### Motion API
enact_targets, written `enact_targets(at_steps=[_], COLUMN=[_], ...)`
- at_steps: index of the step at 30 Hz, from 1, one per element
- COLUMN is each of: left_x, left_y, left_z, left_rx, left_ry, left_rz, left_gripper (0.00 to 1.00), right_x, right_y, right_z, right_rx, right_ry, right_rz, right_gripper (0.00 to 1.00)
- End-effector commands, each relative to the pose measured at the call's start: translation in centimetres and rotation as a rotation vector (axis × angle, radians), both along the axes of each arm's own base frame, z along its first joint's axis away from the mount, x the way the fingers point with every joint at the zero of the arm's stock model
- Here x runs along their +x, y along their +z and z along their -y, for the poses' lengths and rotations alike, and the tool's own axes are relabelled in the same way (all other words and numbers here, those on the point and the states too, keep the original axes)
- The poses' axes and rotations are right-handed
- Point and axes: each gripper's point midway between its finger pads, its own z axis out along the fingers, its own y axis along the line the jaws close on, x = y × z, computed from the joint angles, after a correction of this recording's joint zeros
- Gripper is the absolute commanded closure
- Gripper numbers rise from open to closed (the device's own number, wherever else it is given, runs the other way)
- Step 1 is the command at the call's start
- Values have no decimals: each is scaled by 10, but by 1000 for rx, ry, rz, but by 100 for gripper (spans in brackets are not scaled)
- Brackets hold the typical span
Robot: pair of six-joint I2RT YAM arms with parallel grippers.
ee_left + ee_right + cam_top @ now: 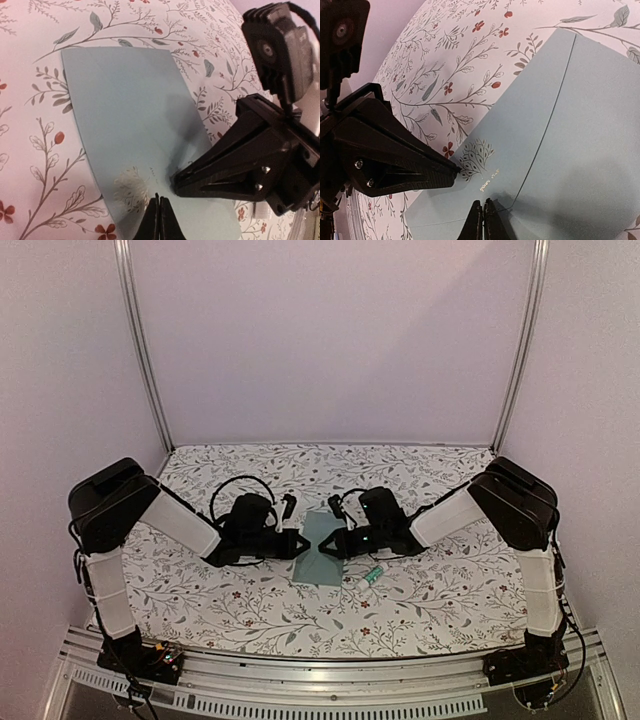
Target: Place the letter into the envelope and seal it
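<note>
The envelope (pixel 125 110), thin, light and bendable, lies flat on the table (pixel 250 610), with the left gripper (pixel 159 220) and right gripper (pixel 483 220) both pinched empty over it; better to take it by an edge.

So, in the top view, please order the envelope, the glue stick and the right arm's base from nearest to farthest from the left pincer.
1. envelope: right at the left pincer, table centre.
2. glue stick: to the right, beside the envelope's near corner.
3. right arm's base: far right, at the near edge.
</note>
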Motion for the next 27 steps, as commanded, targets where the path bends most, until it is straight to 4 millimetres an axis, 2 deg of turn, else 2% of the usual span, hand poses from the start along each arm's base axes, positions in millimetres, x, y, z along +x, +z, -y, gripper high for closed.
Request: enact_targets(at_steps=[1,6,14,18,22,27], left_x=[-7,-11,-12,-13,-14,-15], left_y=[-19,-27,-39,-43,-42,-41], left_z=[-7,-6,-8,-8,-8,-8], left_rx=[66,90,185,199,203,207], left_ry=[11,6,18,18,19,14], left_rz=[-14,-23,-18,-19,-15,-12], left_gripper=[100,100,100,100,100,100], right_x=[-13,-16,-15,-7,6,21], right_y=[-57,-38,34,55,51,23], right_z=[29,23,5,1,-2,1], right_rx=[-176,-132,12,39,38,20], right_ry=[-55,-26,35,14,-2,-28], right_rz=[-119,-108,-39,-9,-14,-59], right_gripper=[96,96,96,95,95,96])
